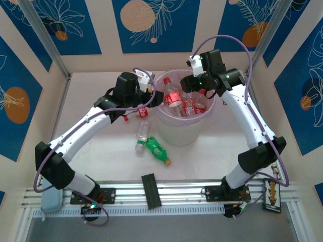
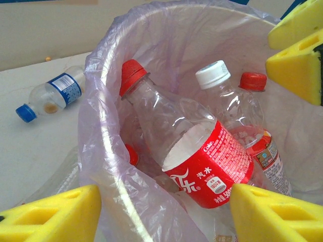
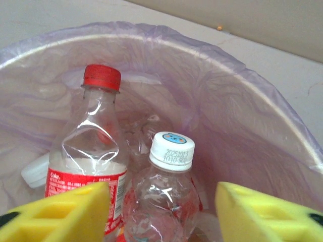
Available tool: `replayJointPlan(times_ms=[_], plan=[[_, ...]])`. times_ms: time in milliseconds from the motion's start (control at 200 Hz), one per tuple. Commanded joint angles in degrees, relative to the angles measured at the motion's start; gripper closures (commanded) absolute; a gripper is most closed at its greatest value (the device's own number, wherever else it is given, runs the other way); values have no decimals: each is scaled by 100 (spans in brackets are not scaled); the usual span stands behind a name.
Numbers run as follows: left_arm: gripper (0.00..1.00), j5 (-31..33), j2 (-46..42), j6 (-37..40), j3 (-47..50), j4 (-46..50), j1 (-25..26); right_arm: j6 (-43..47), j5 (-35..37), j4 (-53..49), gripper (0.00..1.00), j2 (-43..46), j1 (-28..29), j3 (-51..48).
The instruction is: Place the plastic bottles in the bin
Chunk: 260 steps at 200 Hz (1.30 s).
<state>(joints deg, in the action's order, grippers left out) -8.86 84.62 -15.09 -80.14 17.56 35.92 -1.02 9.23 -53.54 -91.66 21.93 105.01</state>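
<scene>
With left claw [image 2: 165, 201] and right claw [image 3: 162, 194] spread, empty, lift clear of the lined bin [image 1: 184, 132], then fetch the green bottle [image 1: 156, 148].

Left arm [image 1: 86, 126] and right arm [image 1: 250, 116], same build. Glossy white shells on the long links, rows of small dark dots down the sides. Chunky black housings at elbows and wrists. Left purple cable [image 1: 36, 174] looped outside the elbow, right purple cable [image 1: 222, 37] arcing over the far wrist. Green status light [image 1: 228, 76] on the right forearm. Small white camera block [image 1: 146, 78] on the left wrist. Left gripper [image 2: 165, 201], right gripper [image 3: 162, 201]: bright yellow wedge fingers [image 2: 50, 217], rectangular pockets in the faces. Black base plates [image 1: 93, 195] at the near edge.
</scene>
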Motion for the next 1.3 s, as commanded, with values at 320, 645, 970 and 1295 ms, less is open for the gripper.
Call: replayJointPlan(times_ms=[320, 645, 970, 1295], plan=[[34, -131, 140, -38, 47, -61, 71, -262, -446, 635, 58, -16, -116, -1010], [35, -337, 408, -55, -205, -105, 136, -521, -891, 830, 50, 453, -364, -859], [32, -686, 947, -58, -762, -98, 297, -1161, -1708, 1296, 31, 1048, -809, -1043], [0, -1008, 950, 338, -1335, -17, 341, -1410, -2210, 1364, 28, 1141, -1073, -1053]])
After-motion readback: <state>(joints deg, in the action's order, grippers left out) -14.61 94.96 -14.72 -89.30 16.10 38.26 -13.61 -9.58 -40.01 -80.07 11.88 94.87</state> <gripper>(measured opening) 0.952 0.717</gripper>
